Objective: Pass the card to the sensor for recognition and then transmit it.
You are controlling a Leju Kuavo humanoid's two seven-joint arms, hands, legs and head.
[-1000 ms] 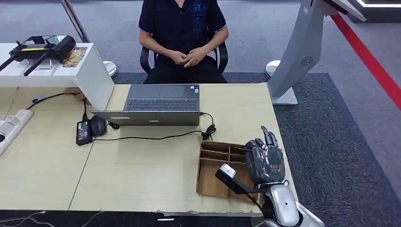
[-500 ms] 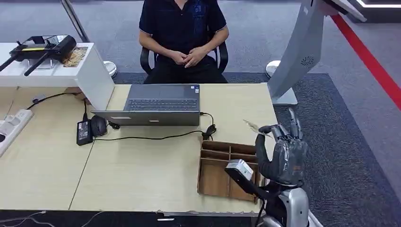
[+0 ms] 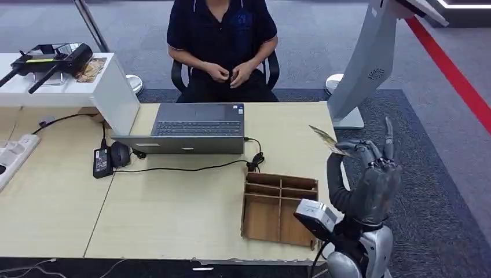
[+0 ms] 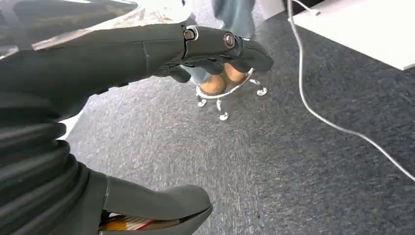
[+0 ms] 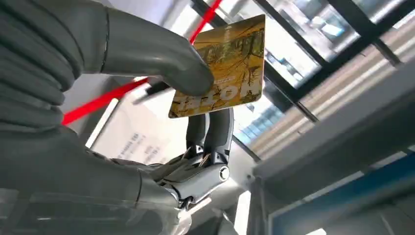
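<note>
The right arm rises at the lower right of the head view, its right hand [image 3: 370,174] upright, thumb and a finger pinching a card [image 3: 324,139] at its top, one finger pointing straight up. The left hand [image 4: 147,54] has its fingers extended, holding nothing.

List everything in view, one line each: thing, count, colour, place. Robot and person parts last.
card: 1, gold, pinched above the table's right edge
divided box: 1, brown, table front right
laptop: 1, grey, table centre back
mouse: 1, black, left of laptop
power adapter: 1, black, beside mouse
power strip: 1, white, far left
kiosk stand: 1, white, past the table's right end
table: 1, light wood
person: 1, dark shirt, seated behind laptop
right hand: grey, raised, holds card
left hand: grey, over carpet
</note>
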